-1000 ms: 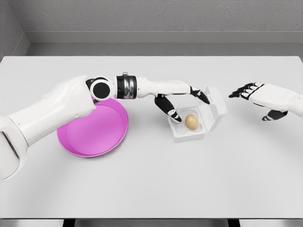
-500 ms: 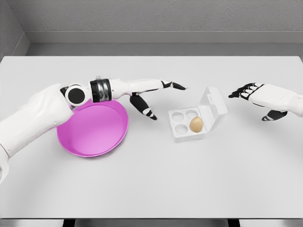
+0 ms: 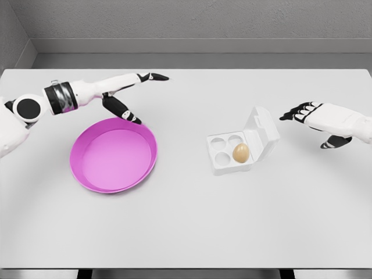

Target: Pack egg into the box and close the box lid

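A small white egg box (image 3: 232, 157) sits right of the table's middle, its lid (image 3: 261, 131) standing open on the right side. One brown egg (image 3: 240, 152) rests in the box's near right cup; the other cups are bare. My left hand (image 3: 131, 96) hovers far to the left, above the back rim of the pink bowl, fingers spread and holding nothing. My right hand (image 3: 308, 119) hangs to the right of the lid, a short gap away, fingers relaxed and open.
A wide pink bowl (image 3: 145, 168) lies on the left half of the white table (image 3: 186, 232), with nothing inside. A grey wall runs behind the table's far edge.
My left hand has drawn back from the box, leaving the egg in its cup, and swung left and up past the bowl. The right hand has barely moved.
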`<state>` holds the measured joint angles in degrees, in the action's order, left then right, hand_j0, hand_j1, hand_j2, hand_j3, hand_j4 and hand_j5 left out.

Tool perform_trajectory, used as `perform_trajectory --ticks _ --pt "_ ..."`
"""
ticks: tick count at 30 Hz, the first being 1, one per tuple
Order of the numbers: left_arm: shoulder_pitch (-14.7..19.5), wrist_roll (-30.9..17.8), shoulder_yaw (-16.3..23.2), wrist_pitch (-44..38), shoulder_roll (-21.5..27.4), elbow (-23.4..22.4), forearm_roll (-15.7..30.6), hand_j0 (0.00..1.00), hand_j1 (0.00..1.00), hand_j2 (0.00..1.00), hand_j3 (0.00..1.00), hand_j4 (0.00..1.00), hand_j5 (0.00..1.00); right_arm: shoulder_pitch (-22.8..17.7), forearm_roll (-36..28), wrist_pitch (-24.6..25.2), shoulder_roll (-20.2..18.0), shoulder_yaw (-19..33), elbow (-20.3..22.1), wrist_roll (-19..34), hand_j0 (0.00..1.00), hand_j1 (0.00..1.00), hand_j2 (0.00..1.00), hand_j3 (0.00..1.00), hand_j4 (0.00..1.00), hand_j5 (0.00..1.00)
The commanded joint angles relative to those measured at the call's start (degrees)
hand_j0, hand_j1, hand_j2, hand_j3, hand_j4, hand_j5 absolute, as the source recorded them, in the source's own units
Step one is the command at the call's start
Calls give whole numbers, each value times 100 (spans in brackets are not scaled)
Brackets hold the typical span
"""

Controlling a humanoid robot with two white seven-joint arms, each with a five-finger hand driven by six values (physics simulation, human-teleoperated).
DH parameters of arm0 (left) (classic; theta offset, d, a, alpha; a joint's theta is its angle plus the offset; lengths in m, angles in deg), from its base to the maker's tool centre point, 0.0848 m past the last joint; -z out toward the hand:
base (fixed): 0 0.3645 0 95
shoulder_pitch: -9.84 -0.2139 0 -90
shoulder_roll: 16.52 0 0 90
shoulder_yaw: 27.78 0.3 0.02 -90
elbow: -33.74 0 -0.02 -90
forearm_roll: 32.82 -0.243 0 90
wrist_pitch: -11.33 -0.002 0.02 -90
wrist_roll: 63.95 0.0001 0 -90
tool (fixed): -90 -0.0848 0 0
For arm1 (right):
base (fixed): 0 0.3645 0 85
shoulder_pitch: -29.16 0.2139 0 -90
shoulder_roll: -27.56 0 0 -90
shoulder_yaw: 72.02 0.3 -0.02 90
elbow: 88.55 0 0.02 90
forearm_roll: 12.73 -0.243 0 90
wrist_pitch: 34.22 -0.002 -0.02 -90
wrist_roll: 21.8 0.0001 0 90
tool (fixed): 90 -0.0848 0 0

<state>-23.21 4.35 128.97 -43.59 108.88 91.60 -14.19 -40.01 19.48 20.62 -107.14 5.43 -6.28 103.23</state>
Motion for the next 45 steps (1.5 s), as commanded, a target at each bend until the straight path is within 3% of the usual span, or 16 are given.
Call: perform_trajectory --ticks 1,7,17,34,41,45 --pt "-17 -1 -48 -8 257 243 53 100 100 100 100 100 100 0 -31 16 -3 -19 44 -3 100 100 100 100 100 100" --pt "-123 -9 -83 -8 521 490 61 100 100 100 100 100 100 -44 -58 16 -12 -19 263 -3 100 100 100 100 100 100" --pt "-123 -9 -65 -8 635 534 61 100 100 100 100 100 100 -97 -67 16 -12 -89 589 -3 100 100 100 100 100 100" --pt "-211 -62 -180 -8 653 534 -35 100 100 100 100 100 100 -132 -146 16 -21 -142 703 -3 100 100 100 100 100 100" --pt "-220 -361 -180 -8 723 516 -35 100 100 100 100 100 100 -132 -190 16 -65 -142 773 -3 100 100 100 100 100 100" --pt "-431 -484 -504 -8 723 534 -44 100 100 100 100 100 100 -193 -198 16 -56 -142 914 -3 100 100 100 100 100 100"
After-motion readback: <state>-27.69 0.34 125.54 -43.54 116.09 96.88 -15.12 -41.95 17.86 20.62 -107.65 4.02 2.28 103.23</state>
